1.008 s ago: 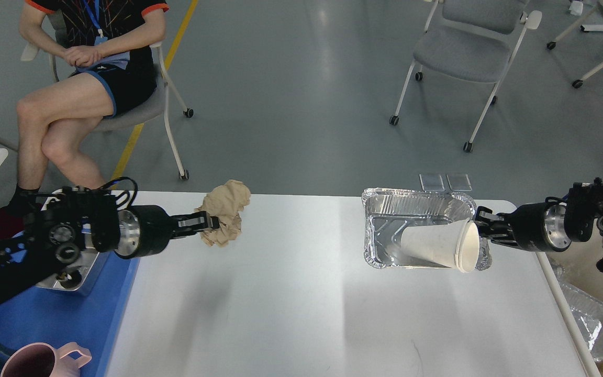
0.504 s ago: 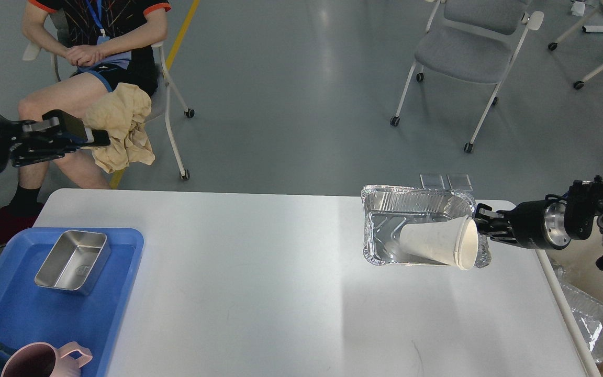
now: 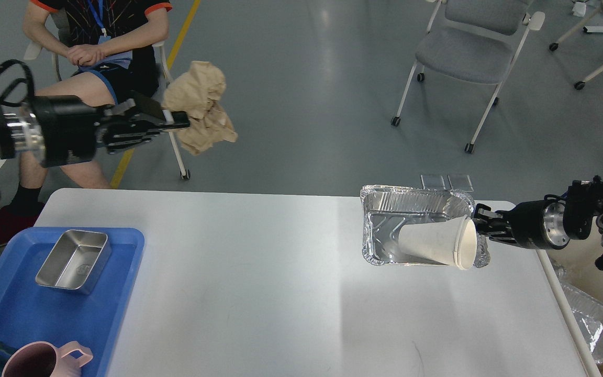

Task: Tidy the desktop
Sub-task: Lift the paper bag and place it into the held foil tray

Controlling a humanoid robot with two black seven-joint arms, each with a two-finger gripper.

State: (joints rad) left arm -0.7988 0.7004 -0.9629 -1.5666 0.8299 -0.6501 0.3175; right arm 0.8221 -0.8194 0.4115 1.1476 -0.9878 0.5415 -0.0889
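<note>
The left end effector (image 3: 173,119) is raised above and beyond the far left edge of the large white rectangular worktop (image 3: 280,293), its two black fingers clamped together on a crumpled tan cloth (image 3: 199,107) that hangs in the air in front of a seated person (image 3: 92,47). Half a second ago it held the same cloth further left, out past the worktop's left corner; a second ago it was low over the worktop's far left part, to the right of the tray.

On the worktop's near left corner sits a blue plastic tray (image 3: 19,314) with a small rectangular steel container (image 3: 74,260) in it, and a pink plastic mug (image 3: 40,360) at its near edge.

At the worktop's far right lies a crinkled silver foil tray (image 3: 385,209). A white paper cup (image 3: 437,242) is tipped on its side over this tray, mouth toward the right. The right end effector (image 3: 478,224) holds the cup by its rim, its fingers closed on the rim's wall. Cup and arm stand almost as they did in both earlier frames.

Beyond the worktop's right edge, lower down, another foil tray (image 3: 592,319) shows. An empty grey wheeled chair (image 3: 464,52) stands on the floor well behind the worktop.
</note>
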